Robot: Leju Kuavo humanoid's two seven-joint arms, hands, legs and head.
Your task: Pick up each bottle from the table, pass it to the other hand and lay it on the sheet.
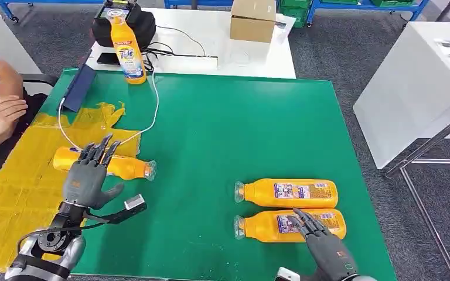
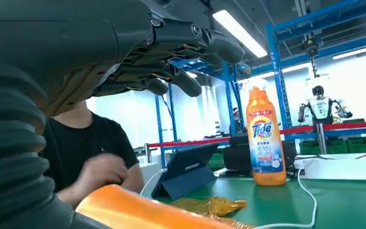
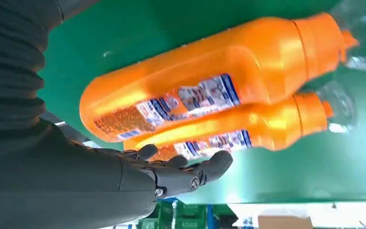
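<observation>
One bottle of four lies partly on the yellow sheet (image 1: pixel 17 187), which covers the left part of the green table (image 1: pixel 240 134). This laid bottle (image 1: pixel 126 167) has its cap end hanging off the sheet's edge. Two lying bottles, far (image 1: pixel 287 192) and near (image 1: pixel 269 226), wait side by side at right; an upright bottle (image 1: pixel 127 50) stands at the table's back edge. Judged about a quarter done. Left hand (image 1: pixel 88 175) hovers above the laid bottle, fingers spread, empty. Right hand (image 1: pixel 322 243) is open, fingertips over the near bottle, no grasp.
</observation>
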